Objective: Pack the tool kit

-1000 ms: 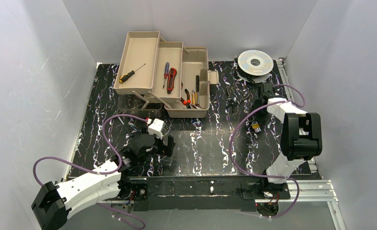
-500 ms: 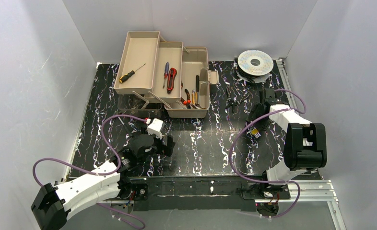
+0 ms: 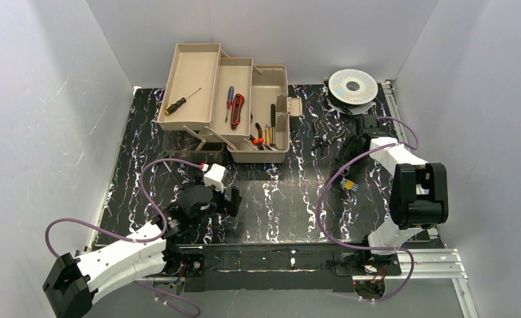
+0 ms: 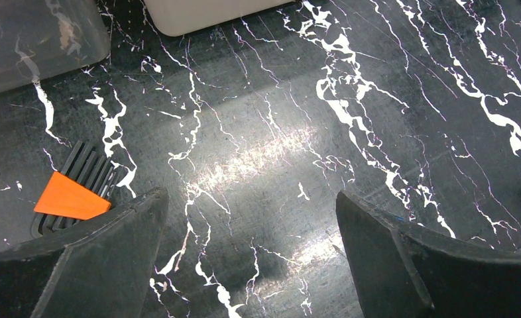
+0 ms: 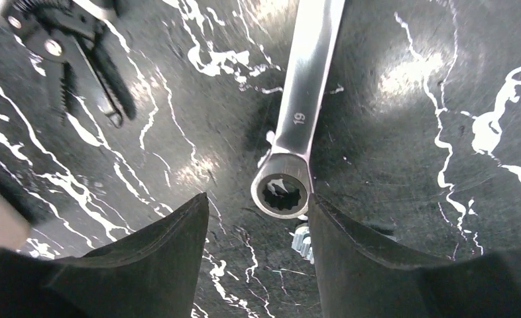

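near the wrench point(image 5: 302, 93), black pliers point(image 5: 72, 56)

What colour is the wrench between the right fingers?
Silver; the polished metal wrench shows clearest in the right wrist view.

A black counter point(image 3: 291, 199) with white marble-like veins fills the enclosure, shut in by a plain pale grey back wall point(image 3: 264, 33), left wall point(image 3: 39, 119) and right wall point(image 3: 483, 99). A metal rail point(image 3: 396, 106) runs along the counter's right edge. Overhead light leaves soft glare patches point(image 4: 258, 156) on the glossy surface.
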Controlling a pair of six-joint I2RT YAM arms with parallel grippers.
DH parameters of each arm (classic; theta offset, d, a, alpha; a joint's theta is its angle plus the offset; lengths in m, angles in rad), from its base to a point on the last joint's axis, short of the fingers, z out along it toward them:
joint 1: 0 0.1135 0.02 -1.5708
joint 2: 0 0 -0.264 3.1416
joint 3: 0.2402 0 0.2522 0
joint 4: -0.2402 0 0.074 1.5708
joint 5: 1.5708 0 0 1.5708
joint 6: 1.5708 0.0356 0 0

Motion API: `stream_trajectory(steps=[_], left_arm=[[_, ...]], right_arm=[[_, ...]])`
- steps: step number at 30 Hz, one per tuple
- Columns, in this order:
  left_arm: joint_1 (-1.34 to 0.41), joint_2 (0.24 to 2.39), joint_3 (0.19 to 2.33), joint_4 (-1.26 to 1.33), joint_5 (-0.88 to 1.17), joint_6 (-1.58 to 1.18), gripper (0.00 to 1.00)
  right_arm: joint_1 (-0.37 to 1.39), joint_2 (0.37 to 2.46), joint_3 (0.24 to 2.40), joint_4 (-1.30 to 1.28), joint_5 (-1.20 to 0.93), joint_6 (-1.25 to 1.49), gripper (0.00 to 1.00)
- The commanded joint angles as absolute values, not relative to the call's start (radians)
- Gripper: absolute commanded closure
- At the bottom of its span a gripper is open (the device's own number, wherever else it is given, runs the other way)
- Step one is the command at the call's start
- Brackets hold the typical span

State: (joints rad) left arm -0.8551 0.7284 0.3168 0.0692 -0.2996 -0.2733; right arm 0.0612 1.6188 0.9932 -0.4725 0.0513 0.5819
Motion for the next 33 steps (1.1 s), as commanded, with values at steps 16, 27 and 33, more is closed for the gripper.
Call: stream_trajectory(steps=[16, 27, 33], left_arm=[[-0.859, 0.734, 0.318, 0.060, -0.305, -0.278, 0.02], [-0.859, 0.740, 0.317, 0.063, -0.307, -0.276, 0.02], [-0.859, 0.745, 0.313, 0.091, -0.225, -0.258, 0.02]], right_arm=[[0.112, 1.701, 1.118, -0.589, 0.317, 0.698, 0.34], [0.132, 1.744, 1.110, -0.560, 0.226, 0.721, 0.96], [0.204, 1.668, 1.098, -0.582, 0.118, 0.750, 0.99]])
